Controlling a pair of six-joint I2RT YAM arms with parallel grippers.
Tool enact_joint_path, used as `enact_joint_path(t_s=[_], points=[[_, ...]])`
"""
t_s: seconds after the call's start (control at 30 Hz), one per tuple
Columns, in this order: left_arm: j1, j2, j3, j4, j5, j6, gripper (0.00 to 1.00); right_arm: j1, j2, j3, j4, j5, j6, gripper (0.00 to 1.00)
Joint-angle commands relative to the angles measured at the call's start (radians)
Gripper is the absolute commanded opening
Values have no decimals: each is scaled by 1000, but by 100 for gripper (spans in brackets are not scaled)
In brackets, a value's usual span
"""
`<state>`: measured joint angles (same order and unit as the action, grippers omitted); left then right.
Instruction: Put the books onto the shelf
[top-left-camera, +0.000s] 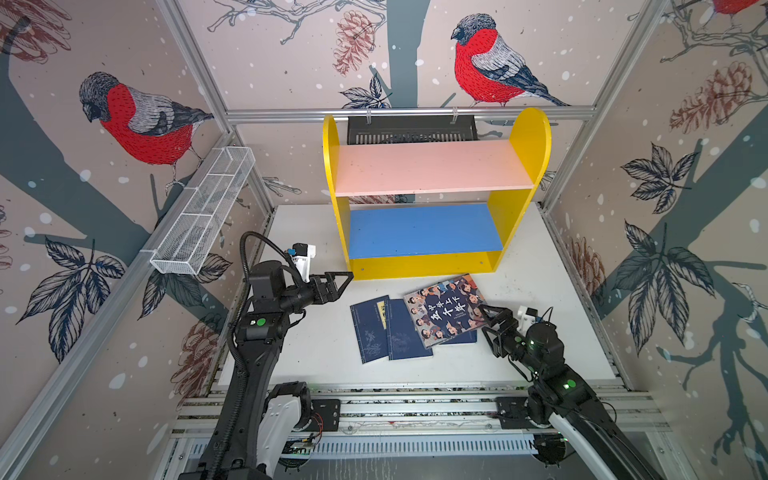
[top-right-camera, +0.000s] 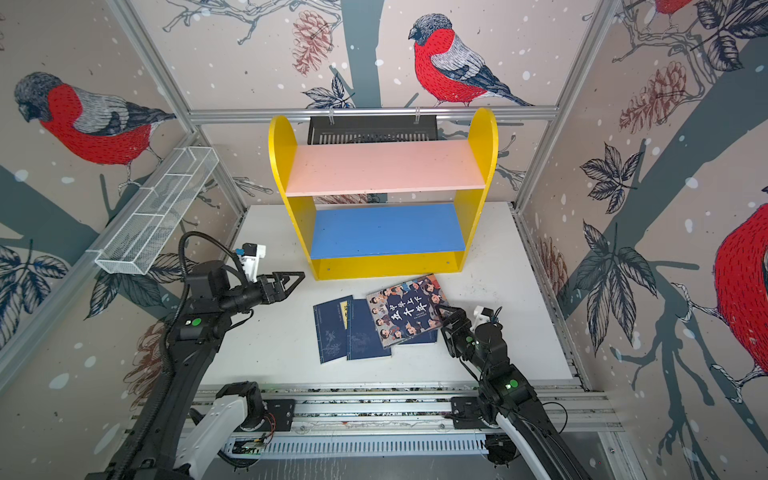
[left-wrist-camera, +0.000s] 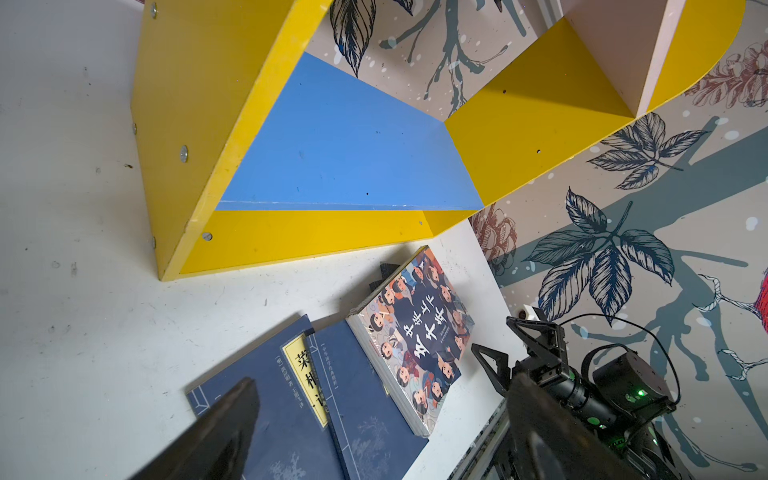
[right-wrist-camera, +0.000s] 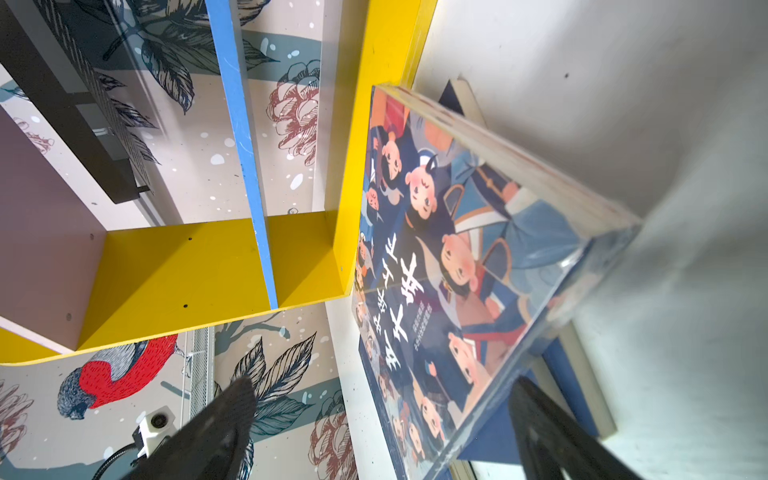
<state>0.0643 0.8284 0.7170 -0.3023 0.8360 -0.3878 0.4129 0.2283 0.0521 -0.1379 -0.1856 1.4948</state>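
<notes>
With the books overlapped on the table before the bare 2-tier shelf, the right gripper, spread, flanked the topmost illustrated book, probably to lift it first, while the left gripper hovered spread and empty.

I get both top views from high overhead, looking steeply down on the whole table. The wrist cameras sit low and close, and both catch the shelf and the books.

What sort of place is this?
Probably a robot test booth, not a room: aluminium rails frame printed bird panels around a white table, with two robot arms mounted at its front.
</notes>
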Motion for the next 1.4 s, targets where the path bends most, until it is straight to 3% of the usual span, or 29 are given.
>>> enact_joint_path(t_s=[0.0, 0.4, 0.7, 0.97, 1.27, 1.37], points=[[-1, 0, -7, 56, 19, -3, 94, 1, 11, -17, -303, 31, -11, 97], [-7, 6, -17, 80, 36, -17, 93, 0, 240, 42, -232, 53, -88, 98], [-40, 16, -54, 181, 104, -45, 93, -8, 295, 11, -135, 78, -82, 95], [-276, 103, -46, 224, 34, 16, 91, -39, 290, -17, -82, 75, -92, 94], [-579, 338, 2, 276, -181, 155, 89, -59, 287, -20, -92, 68, -138, 93], [-660, 419, 39, 303, -299, 196, 85, -63, 284, -29, -99, 69, -139, 92]])
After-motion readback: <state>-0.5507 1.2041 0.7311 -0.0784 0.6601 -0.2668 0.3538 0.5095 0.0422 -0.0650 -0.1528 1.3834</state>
